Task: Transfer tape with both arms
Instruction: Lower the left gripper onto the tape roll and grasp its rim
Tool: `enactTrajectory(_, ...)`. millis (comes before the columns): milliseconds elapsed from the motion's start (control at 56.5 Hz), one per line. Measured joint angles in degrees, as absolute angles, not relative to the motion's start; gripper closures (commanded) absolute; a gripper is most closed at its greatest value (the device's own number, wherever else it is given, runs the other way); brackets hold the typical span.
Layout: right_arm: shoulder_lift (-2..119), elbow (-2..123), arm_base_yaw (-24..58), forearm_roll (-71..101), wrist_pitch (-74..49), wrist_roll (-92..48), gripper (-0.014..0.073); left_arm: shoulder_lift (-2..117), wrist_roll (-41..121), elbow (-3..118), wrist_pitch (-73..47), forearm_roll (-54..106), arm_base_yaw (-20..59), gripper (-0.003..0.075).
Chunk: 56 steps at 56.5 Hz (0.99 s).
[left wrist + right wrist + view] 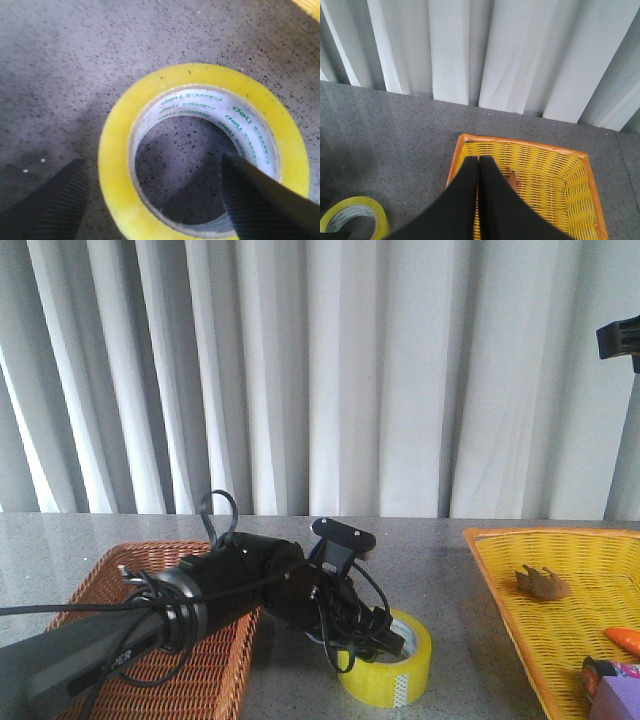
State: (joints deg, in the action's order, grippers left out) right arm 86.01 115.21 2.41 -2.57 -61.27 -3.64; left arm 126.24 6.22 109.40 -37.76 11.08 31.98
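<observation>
The tape point(388, 660) lies flat on the grey table point(440, 550) between the brown basket point(215, 660) and the yellow basket point(560, 610). Left pincer point(155, 200) is spread wide, one finger inside the core, one outside the roll. Right pincer point(478, 172) is pressed closed, empty, above the yellow basket
</observation>
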Motion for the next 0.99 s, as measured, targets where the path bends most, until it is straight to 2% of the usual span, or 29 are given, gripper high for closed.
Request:
enactTrajectory(230,86.01,115.21,2.41,-2.57,-61.58,-3.64,0.0602,127.08,2.21,109.40,-35.71,11.03,32.03,0.0202)
enactTrajectory(407,86.01,115.21,2.41,-2.57,-61.58,-3.64,0.0602,127.96,-1.18,109.40,-35.24,11.03,32.03,0.0257)
enactTrajectory(514,86.01,115.21,2.41,-2.57,-61.60,-3.64,0.0602,128.82,-3.54,109.40,-35.23,11.03,32.03,0.0324)
enactTrajectory(602,86.01,115.21,2.41,-2.57,-61.60,-3.62,0.0602,129.43,-4.95,109.40,-35.04,11.14,32.03,0.0414)
enactTrajectory(726,86.01,115.21,2.41,-2.57,-61.60,-3.62,0.0602,129.43,-5.46,109.40,-34.66,11.05,31.98,0.0594)
enactTrajectory(833,86.01,115.21,2.41,-2.57,-61.60,-3.62,0.0602,129.17,-5.23,109.40,-34.53,10.44,31.98,0.0718)
enactTrajectory(992,86.01,115.21,2.41,-2.57,-61.60,-3.62,0.0602,127.38,-3.64,108.92,-34.67,9.84,31.98,0.0727)
